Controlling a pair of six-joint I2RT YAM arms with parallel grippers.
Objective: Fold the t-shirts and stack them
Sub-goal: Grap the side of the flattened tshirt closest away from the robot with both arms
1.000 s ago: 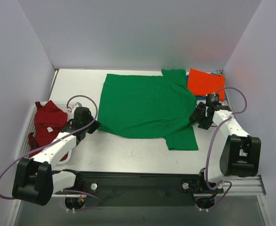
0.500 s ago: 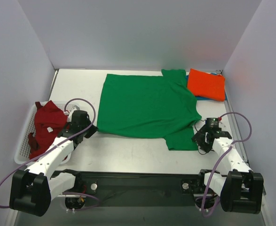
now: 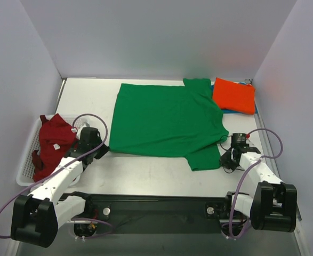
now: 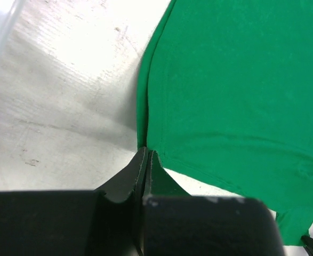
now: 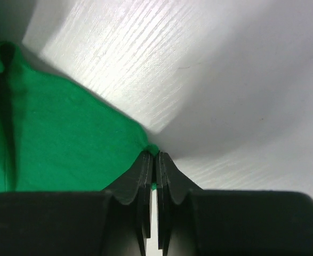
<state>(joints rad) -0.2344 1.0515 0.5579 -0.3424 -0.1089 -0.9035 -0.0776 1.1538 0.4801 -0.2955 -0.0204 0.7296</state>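
Note:
The bright green t-shirt (image 3: 167,120) lies spread flat across the middle of the table. My left gripper (image 3: 104,150) is shut on its near left hem corner; in the left wrist view the fingertips (image 4: 147,153) pinch the green cloth (image 4: 241,96) at that corner. My right gripper (image 3: 224,160) is shut on the outer corner of the near right sleeve, and green fabric (image 5: 65,133) shows pinched between the closed tips (image 5: 154,154). An orange-red t-shirt (image 3: 233,96) lies folded at the back right on a blue one (image 3: 229,111). A dark red t-shirt (image 3: 52,141) is bunched at the left.
A white slatted basket (image 3: 25,170) at the left table edge holds the dark red shirt. White walls enclose the table on three sides. Purple cables loop from both arms.
My right arm swung back toward the near edge, came down at the sleeve corner and shut on it. My left gripper stayed shut on the hem and drew slightly nearer.

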